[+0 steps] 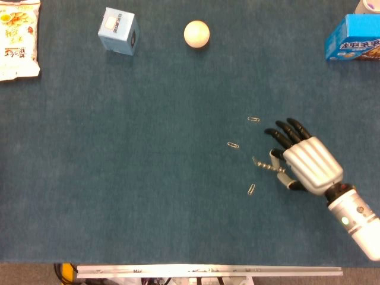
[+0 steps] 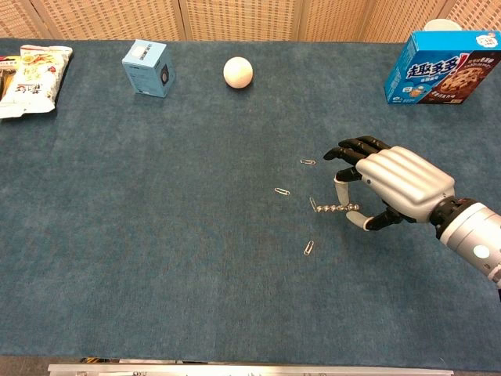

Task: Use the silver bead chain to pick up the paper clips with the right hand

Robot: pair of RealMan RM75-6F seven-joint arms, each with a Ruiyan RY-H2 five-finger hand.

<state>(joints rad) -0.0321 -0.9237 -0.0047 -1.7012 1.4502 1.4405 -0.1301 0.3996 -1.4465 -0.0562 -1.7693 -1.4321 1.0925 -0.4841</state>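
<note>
My right hand (image 1: pixel 306 163) (image 2: pixel 391 184) hovers over the right middle of the table and pinches a short silver bead chain (image 1: pixel 265 165) (image 2: pixel 335 208) that sticks out to the left. One paper clip (image 1: pixel 256 160) (image 2: pixel 313 204) clings to the chain's free end. Three more paper clips lie on the cloth: one (image 1: pixel 253 119) (image 2: pixel 308 162) just beyond the fingertips, one (image 1: pixel 233 145) (image 2: pixel 281 191) further left, and one (image 1: pixel 251 189) (image 2: pixel 308 247) nearer me, below the chain tip. My left hand shows in neither view.
Along the far edge stand a small blue box (image 1: pixel 119 31) (image 2: pixel 148 67), a cream ball (image 1: pixel 196 34) (image 2: pixel 238 72), a blue cookie box (image 1: pixel 353 38) (image 2: pixel 442 66) at the right and a snack bag (image 1: pixel 18 38) (image 2: pixel 31 78) at the left.
</note>
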